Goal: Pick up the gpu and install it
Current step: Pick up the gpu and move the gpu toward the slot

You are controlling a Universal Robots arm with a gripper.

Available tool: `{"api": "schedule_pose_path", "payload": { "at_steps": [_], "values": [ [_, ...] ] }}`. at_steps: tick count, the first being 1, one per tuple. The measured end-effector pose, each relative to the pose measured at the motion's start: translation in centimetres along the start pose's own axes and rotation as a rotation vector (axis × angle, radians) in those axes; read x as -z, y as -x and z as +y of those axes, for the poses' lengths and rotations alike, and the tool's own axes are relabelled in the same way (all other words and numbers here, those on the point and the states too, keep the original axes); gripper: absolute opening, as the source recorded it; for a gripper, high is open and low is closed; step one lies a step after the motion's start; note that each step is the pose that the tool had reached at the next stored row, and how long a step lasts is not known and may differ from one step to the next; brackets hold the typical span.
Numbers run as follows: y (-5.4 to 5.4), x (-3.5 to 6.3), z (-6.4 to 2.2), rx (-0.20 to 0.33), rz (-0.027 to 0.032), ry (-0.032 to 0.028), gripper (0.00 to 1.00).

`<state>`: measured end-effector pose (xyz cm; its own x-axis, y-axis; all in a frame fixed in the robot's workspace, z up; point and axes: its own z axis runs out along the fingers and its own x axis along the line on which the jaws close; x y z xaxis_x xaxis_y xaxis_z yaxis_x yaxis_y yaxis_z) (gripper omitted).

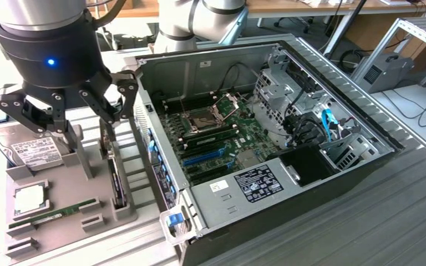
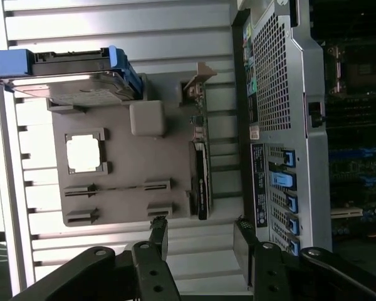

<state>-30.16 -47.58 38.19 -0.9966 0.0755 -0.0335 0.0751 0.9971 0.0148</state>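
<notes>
While the gripper [image 1: 87,128] hangs spread over the tray [image 1: 72,191], the gpu [image 1: 117,180] stands on edge in it (beside the open computer case [image 1: 198,72]) | wrist view: gpu in line with finger gap | exterior view: arm pointing straight down

An open computer case [image 1: 228,208] lies on its side on a slatted metal table [image 1: 390,216], on the exterior view's right. Inside it, a green motherboard [image 1: 224,141] carries an open CPU socket [image 1: 200,119] toward the far end, with blue expansion slots [image 1: 202,158] nearer. A blue cable [image 1: 328,121] curls beside the drive bays. On the exterior view's left sits a grey holder tray [image 1: 65,183]. It holds 1 hard drive [image 1: 31,151] with a white label at the far end, a square silver processor [image 1: 29,198] nearer, and 1 green RAM stick [image 1: 54,213] just beside that.
</notes>
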Motion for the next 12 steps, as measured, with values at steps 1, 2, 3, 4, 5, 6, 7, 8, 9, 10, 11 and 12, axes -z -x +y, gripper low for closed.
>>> {"api": "schedule_pose_path", "payload": {
  "at_steps": [1,2,3,4,5,6,7,8,9,10,11,12],
  "values": [
    [0.02,-0.08,0.0,0.0,0.0,-0.0001,0.55],
    [0.04,-0.14,0.0,0.0,0.0,-0.0001,0.55],
    [0.05,-0.22,0.0,0.0,0.0,0.0,0.55],
    [0.06,-0.3,0.0,0.0,0.0,0.0,0.55],
    [0.07,-0.38,0.0,0.0,0.0,-0.0001,0.55],
    [0.08,-0.46,0.0,0.0,0.0,0.0,0.55],
    [0.09,-0.53,0.0,0.0,0.0,0.0,0.55],
    [0.09,-0.59,0.0,0.0,0.0,0.0,0.55],
    [0.09,-0.67,0.0,0.0,0.0,0.0,0.55],
    [0.1,-0.75,0.0,0.0,0.0,0.0,0.55],
    [0.11,-0.83,0.0,0.0,0.0,-0.0001,0.55],
    [0.12,-0.91,0.0,0.0,0.0001,-0.0001,0.55]
  ]
}}
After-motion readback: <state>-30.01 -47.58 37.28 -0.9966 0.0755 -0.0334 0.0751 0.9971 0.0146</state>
